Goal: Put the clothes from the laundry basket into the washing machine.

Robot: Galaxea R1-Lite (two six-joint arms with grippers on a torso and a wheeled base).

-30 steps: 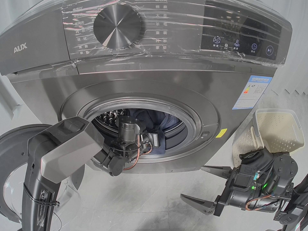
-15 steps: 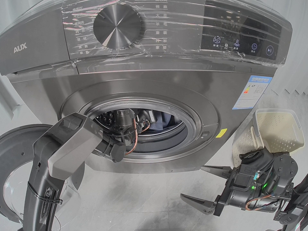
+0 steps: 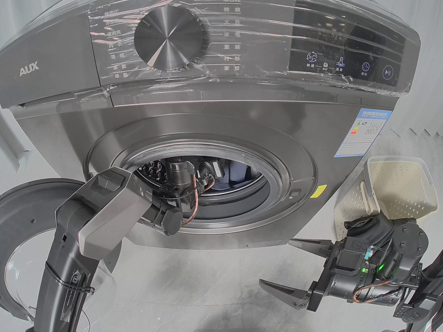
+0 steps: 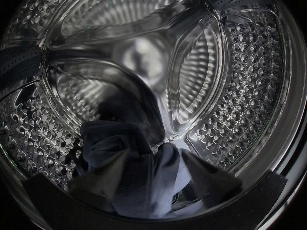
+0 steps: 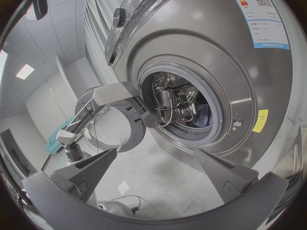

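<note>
Two pincers, two different stories. Over in the washing machine (image 3: 240, 116), the left pincer (image 4: 153, 158) is deep inside the drum (image 4: 252, 80). Its fingers (image 4: 212, 176) are blurry but look spread wide, so I'd call it released. A dark blue garment (image 4: 128, 144) sits heaped between them and on across the drum's curved wall, lying there rather than pinched. From the head view you catch a slice of that same blue cloth through the round opening, centre of frame.

Down at the lower right of the head view, the right pincer (image 3: 276, 263) hangs above the floor (image 3: 194, 282), jaws wide apart, nothing in them. Just behind its wrist sits a dark bundle (image 3: 369, 227) at the foot of the cream laundry basket (image 3: 401, 185), partly hidden by the arm. That bundle looks like the work left to do. The door (image 3: 23, 217) stands swung open at the lower left.

As for handling, this is limp, light stuff. It will sag, trail and fold any way it likes, and it won't slip much or break. My bet is that a thin edge would stretch out and leave a tail dragging over the rim. Better to bite deep into the thickest crumple on top of the bundle, so most of the cloth rides up together and clears the opening.
</note>
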